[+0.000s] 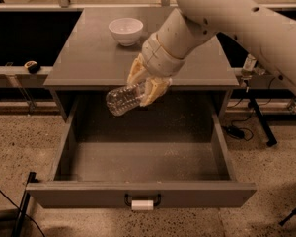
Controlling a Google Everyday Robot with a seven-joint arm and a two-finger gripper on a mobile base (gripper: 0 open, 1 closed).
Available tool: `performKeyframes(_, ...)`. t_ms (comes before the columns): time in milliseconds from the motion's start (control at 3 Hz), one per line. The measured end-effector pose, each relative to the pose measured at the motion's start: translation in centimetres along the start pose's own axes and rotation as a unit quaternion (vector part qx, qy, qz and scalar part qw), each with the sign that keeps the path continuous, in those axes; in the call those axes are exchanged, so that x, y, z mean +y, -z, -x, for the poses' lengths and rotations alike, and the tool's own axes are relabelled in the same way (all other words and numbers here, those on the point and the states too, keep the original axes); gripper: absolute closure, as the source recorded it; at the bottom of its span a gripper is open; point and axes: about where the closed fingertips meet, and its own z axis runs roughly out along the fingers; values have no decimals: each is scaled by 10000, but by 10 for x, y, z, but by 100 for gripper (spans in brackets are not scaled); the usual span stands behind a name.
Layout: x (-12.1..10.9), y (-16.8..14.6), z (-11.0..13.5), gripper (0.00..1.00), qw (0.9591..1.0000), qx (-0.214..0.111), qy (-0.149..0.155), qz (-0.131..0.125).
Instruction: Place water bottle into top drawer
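The water bottle (122, 99) is clear ribbed plastic and lies nearly level in the air, its base pointing left. My gripper (144, 84) is shut on its right end, with tan fingers (155, 89) on both sides. It hangs above the back of the open top drawer (143, 164), just in front of the tabletop's front edge. The drawer is pulled fully out, its inside shows bare grey, and its front panel carries a black handle with a white tag (142, 204).
A white bowl (126, 31) stands on the grey tabletop (89, 58) at the back left. My pale arm (237, 19) reaches in from the upper right. Black stand legs and cables lie on the speckled floor at right (259, 125).
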Motion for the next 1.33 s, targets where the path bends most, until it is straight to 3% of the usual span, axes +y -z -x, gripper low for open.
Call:
performKeyframes(333, 0, -1, 0, 100, 10000, -6, -8, 4)
performKeyframes(667, 30, -26, -7, 100, 9983, 30, -552, 177)
performKeyframes(1000, 92, -95, -18, 100, 9834, 186, -1660, 712)
performKeyframes(1333, 120, -130, -22, 100, 9734, 98, -2090, 931)
